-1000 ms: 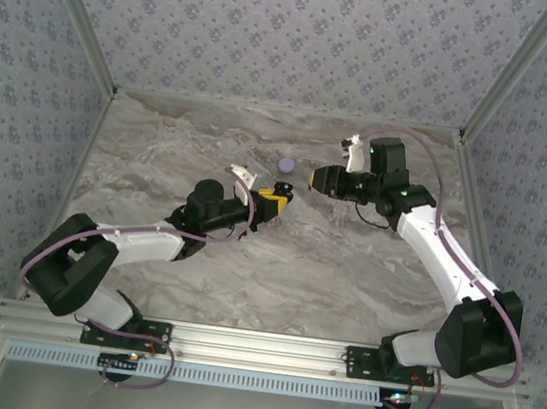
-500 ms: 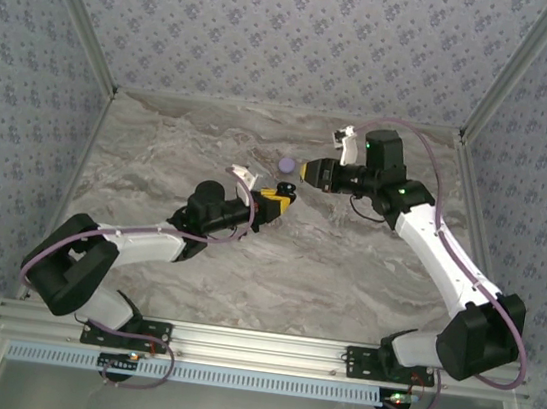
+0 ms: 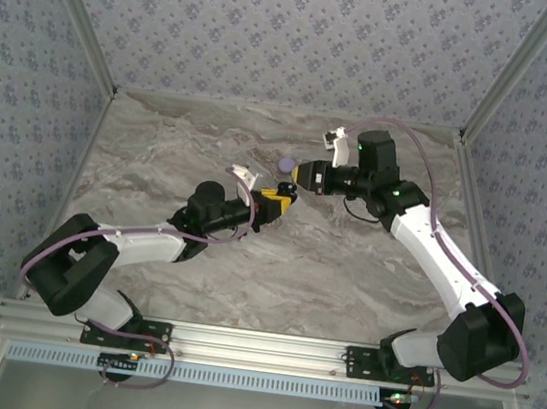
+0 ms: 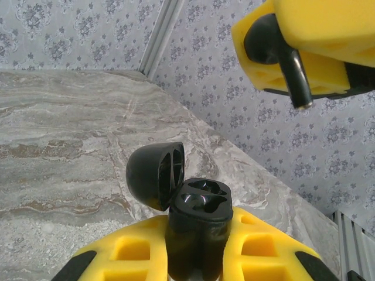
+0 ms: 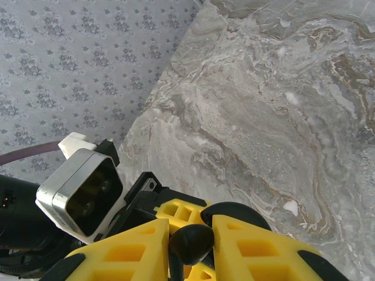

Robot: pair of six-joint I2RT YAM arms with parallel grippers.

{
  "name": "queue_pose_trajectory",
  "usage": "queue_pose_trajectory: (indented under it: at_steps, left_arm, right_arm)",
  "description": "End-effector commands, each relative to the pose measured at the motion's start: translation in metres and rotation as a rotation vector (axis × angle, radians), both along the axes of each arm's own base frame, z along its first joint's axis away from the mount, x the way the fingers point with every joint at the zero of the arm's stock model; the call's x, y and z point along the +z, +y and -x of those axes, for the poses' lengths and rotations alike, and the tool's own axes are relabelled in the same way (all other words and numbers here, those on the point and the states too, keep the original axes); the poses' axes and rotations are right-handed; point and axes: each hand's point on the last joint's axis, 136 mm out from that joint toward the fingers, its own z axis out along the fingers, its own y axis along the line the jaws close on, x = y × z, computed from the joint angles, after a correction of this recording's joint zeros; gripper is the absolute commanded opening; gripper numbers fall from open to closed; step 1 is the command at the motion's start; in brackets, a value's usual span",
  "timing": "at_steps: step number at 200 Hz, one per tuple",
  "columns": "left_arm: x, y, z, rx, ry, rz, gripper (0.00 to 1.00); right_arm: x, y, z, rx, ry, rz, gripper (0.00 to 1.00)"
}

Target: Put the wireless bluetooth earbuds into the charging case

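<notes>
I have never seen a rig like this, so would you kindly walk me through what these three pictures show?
These are two robot arms bolted to the near edge of a marble table. The wide picture comes from a fixed camera overhead, and the two close-ups come from a camera on each arm's wrist. The left end effector grips a small black charging case, whose lid stands open. The right end effector pinches one black earbud and holds it close to the case. A pale lilac disc lies on the table beside the right end effector.
</notes>
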Motion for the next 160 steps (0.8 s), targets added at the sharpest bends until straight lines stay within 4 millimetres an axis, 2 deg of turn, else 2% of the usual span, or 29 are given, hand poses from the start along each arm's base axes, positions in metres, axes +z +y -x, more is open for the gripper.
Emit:
queue_pose_trajectory:
  at_steps: [1, 85, 160]
  left_arm:
    - [0.041, -0.004, -0.002, 0.006, -0.078, 0.1, 0.16]
    - [0.068, -0.001, 0.0, 0.011, -0.138, 0.177, 0.16]
    - [0.09, -0.001, 0.008, -0.016, -0.179, 0.214, 0.16]
  right_arm:
    - [0.028, 0.003, 0.002, 0.007, -0.098, -0.016, 0.25]
    - [0.04, 0.012, 0.012, -0.039, -0.188, 0.024, 0.25]
    - [0.037, 0.012, 0.011, -0.073, -0.222, 0.088, 0.25]
